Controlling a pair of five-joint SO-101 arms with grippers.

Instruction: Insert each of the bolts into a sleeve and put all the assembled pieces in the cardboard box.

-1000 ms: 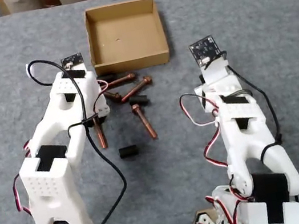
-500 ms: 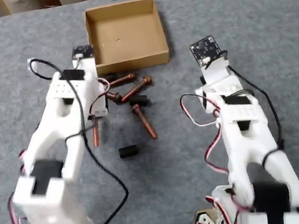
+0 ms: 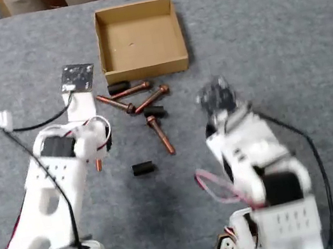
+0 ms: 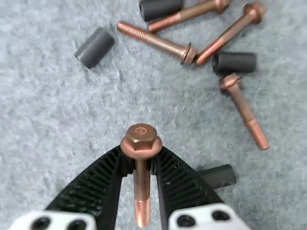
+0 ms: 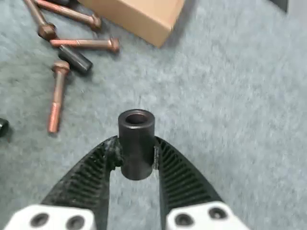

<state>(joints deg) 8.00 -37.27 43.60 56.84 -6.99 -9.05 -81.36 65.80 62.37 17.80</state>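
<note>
Your left gripper (image 4: 139, 158) is clamped on a bolt (image 4: 140, 142), and your right gripper (image 5: 135, 151) on a sleeve (image 5: 136, 125). The cardboard box (image 3: 147, 70) sits near the table's (image 3: 307, 41) far edge, with loose bolts (image 3: 161, 135) and sleeves (image 3: 155, 111) just in front of it.

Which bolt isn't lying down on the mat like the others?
The bolt clamped in the left gripper, held above the grey mat. The other four bolts all lie flat on it.

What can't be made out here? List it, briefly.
High view: motion blurs the right gripper, and its sleeve can't be made out.
Left wrist view: one sleeve is half hidden behind the left gripper; another is cut by the edge.
Right wrist view: cardboard box cut by the edge.
</note>
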